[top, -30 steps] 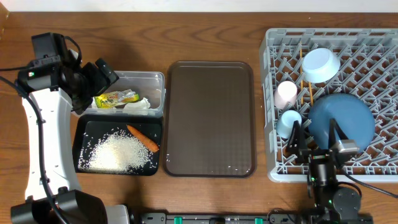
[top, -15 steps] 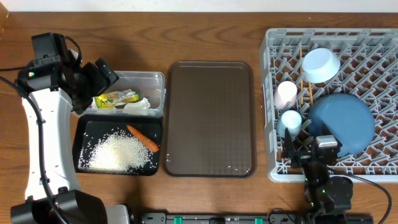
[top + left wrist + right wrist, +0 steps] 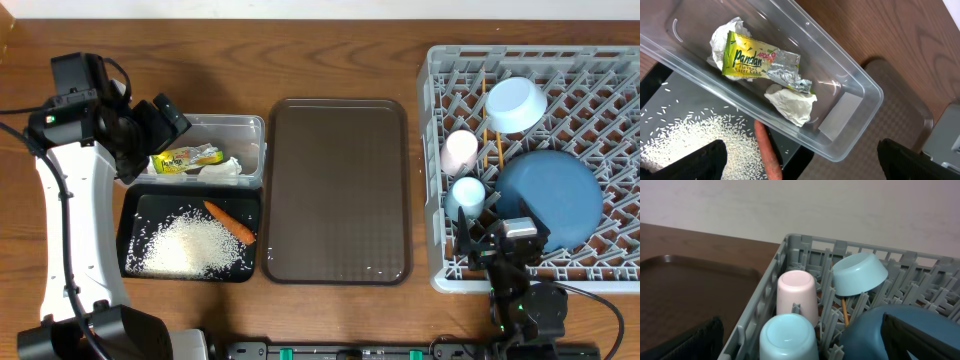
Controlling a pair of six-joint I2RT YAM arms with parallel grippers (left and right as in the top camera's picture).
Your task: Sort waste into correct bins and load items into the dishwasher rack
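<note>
The grey dishwasher rack (image 3: 600, 70) holds the dark-blue plate (image 3: 555, 195), the pale-blue bowl (image 3: 515, 104), the pink cup (image 3: 460, 152), the light-blue cup (image 3: 467, 191) and the wooden chopsticks (image 3: 488, 135). The clear box (image 3: 255, 135) holds the snack wrapper (image 3: 185, 158) and the white tissue (image 3: 222, 168). The black tray (image 3: 135, 205) holds the rice (image 3: 190, 245) and the carrot (image 3: 230, 222). My left gripper (image 3: 158, 140) is open and empty above the clear box (image 3: 850, 107). My right gripper (image 3: 500, 240) is open and empty at the rack's front edge, in front of the light-blue cup (image 3: 788, 335).
The brown serving tray (image 3: 340, 190) lies between the bins and the rack. The left arm's white body (image 3: 70, 230) runs along the table's left side. The right arm's base (image 3: 525, 310) sits at the front edge.
My right gripper has drawn back a little from the rack toward the table's front edge. The left arm and the objects have not moved.
</note>
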